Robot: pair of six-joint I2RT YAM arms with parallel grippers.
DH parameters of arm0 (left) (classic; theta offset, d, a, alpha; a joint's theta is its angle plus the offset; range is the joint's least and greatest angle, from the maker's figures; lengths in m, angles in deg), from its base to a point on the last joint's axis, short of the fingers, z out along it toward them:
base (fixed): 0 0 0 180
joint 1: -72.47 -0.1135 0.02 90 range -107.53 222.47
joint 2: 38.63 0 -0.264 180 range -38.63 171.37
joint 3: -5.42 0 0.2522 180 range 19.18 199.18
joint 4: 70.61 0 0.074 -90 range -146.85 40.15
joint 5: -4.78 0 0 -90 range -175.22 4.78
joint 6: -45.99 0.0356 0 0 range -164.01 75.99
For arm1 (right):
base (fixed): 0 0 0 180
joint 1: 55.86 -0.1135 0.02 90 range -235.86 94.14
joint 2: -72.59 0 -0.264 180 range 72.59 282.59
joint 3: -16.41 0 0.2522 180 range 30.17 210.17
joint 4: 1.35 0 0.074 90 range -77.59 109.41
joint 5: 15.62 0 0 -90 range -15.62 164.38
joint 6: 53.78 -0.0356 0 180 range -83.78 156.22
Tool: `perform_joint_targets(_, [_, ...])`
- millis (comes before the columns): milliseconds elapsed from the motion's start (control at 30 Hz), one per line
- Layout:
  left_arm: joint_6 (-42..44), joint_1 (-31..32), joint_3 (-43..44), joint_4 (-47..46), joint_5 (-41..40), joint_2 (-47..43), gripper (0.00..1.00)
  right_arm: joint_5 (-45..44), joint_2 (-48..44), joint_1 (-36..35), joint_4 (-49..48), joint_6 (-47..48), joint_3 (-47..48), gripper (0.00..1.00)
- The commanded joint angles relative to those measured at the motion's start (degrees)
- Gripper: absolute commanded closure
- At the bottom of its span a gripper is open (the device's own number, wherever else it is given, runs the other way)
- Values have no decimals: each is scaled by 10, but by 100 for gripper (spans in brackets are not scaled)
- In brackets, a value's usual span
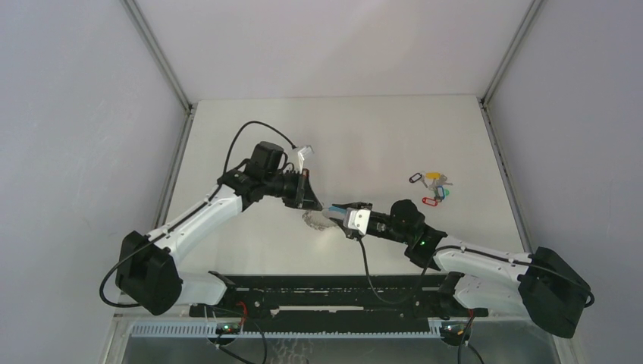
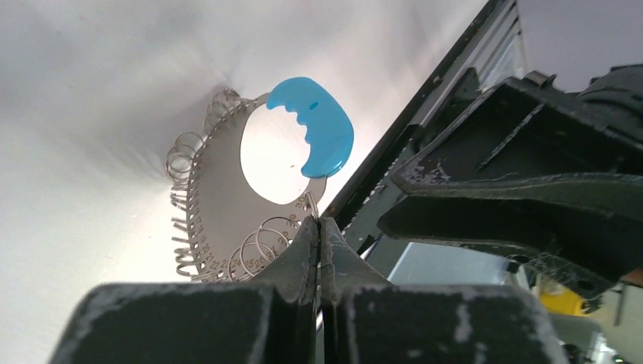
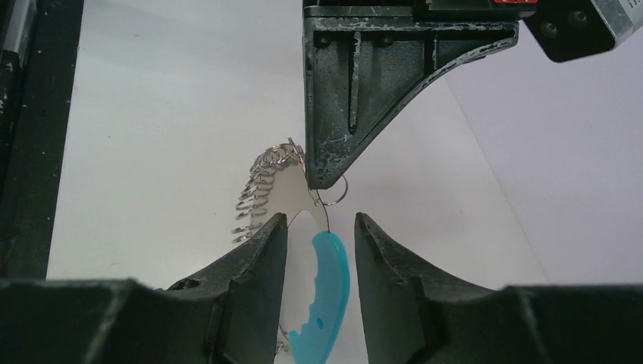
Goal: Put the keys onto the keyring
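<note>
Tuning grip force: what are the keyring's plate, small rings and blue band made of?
Keyring plate: looks like sheet metal, matte silver, numbers along its edge. Small rings: shiny wire, likely steel. Blue band: probably moulded plastic, glossy, scalloped inner edge.

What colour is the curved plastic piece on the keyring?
The curved piece is bright blue, clearest in the left wrist view.
</note>
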Motion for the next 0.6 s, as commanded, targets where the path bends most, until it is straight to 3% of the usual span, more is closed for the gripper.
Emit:
perform_joint_targets(0, [-75, -4, -13, -56, 37, -10, 100, 11, -4, 3, -16, 23, 0, 63])
perform_joint_targets(267, [-160, -12, -34, -73, 56, -15, 100, 14, 24, 7, -25, 40, 9, 65])
perform_joint_targets(567, [-197, -18, -48, -67, 91, -10, 100, -13, 49, 6, -40, 41, 9, 66])
